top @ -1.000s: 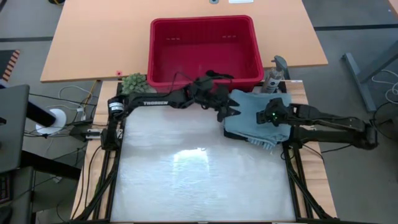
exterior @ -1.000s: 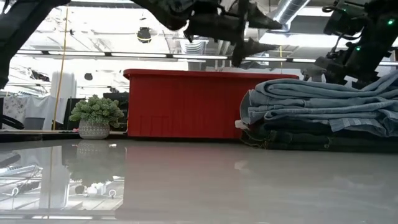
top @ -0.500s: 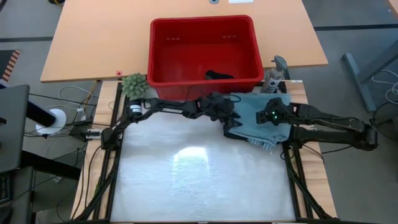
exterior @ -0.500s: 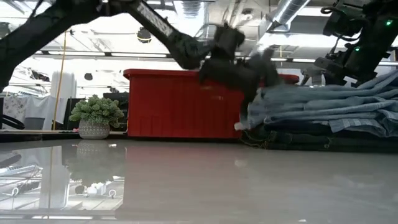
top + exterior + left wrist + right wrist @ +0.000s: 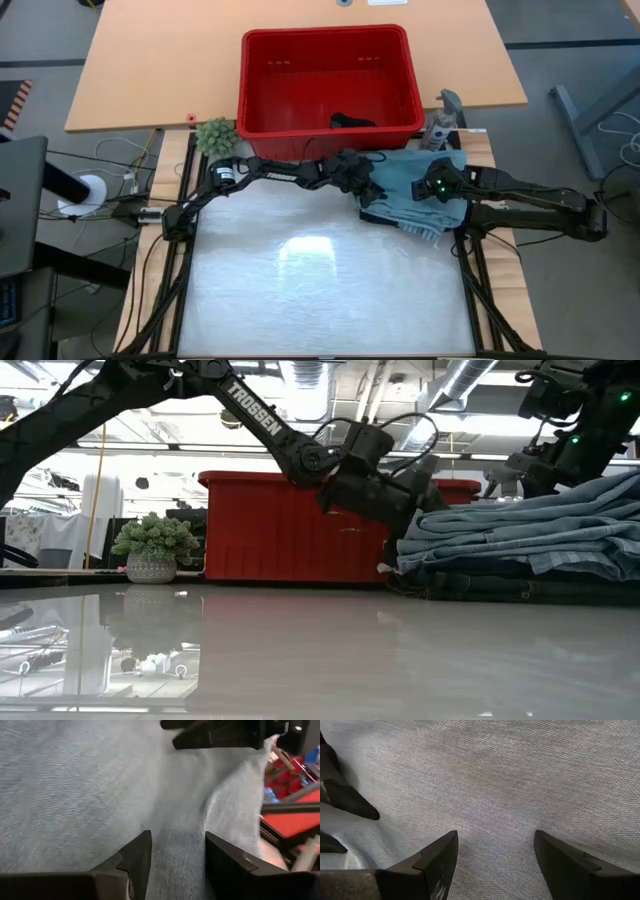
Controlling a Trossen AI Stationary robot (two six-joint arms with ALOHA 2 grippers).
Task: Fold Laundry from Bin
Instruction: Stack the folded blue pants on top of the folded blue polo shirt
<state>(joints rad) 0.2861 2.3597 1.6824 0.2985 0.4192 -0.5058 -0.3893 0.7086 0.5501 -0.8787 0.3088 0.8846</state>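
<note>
1. From above we see the red bin (image 5: 325, 80) at the far side of the counter (image 5: 320, 280), with one dark garment (image 5: 352, 121) lying in its near right corner. Just in front of it, on the right, sits the stack of light blue denim (image 5: 420, 190). The left pincer (image 5: 362, 185) is at the stack's left edge and the right pincer (image 5: 432, 190) sits on top of it. A small green plant (image 5: 215, 135) stands by the bin's left corner.

2. Low view – the denim stack (image 5: 520, 545) rests on darker folded pieces (image 5: 500, 585), with the bin (image 5: 290, 525) behind. The left pincer (image 5: 405, 510) is pushed into the left end of the top layer, and the plant (image 5: 155, 545) is off to the left.

3. Left wrist view: the left pincer (image 5: 175, 857) has its jaws partway apart with a ridge of denim (image 5: 100, 795) running between them. We can't tell if it's actually clamped on the cloth.

4. Right wrist view – the right pincer (image 5: 495, 852) has its jaws wide apart, close over flat denim (image 5: 510, 775), gripping nothing.
</note>
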